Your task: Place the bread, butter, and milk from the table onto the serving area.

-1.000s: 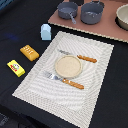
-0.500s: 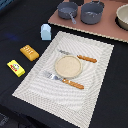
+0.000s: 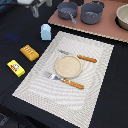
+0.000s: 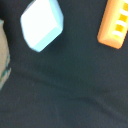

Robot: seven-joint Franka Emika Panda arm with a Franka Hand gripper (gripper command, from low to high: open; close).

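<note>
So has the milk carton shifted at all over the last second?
No. The milk sits off the placemat's far corner, on the exterior view's left, same as before.

serving area [image 3: 95, 60]: woven cloth, matt | milk [image 3: 45, 32]: smooth, perhaps paper carton

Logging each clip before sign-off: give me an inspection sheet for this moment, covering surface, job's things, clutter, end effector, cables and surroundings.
Surface: black tabletop, dark and plain.
Job's things: pale blue-and-white gabled milk carton, golden-orange slashed bread loaf and bright yellow butter box with red mark all lie on the tabletop, off the cream striped woven placemat.
Clutter: round tan plate, fork and knife on the placemat; two grey pots on a pinkish-brown board.
End effector: grey end effector high above the carton; open.
Cables: nothing seen.
Surroundings: nothing seen.
</note>
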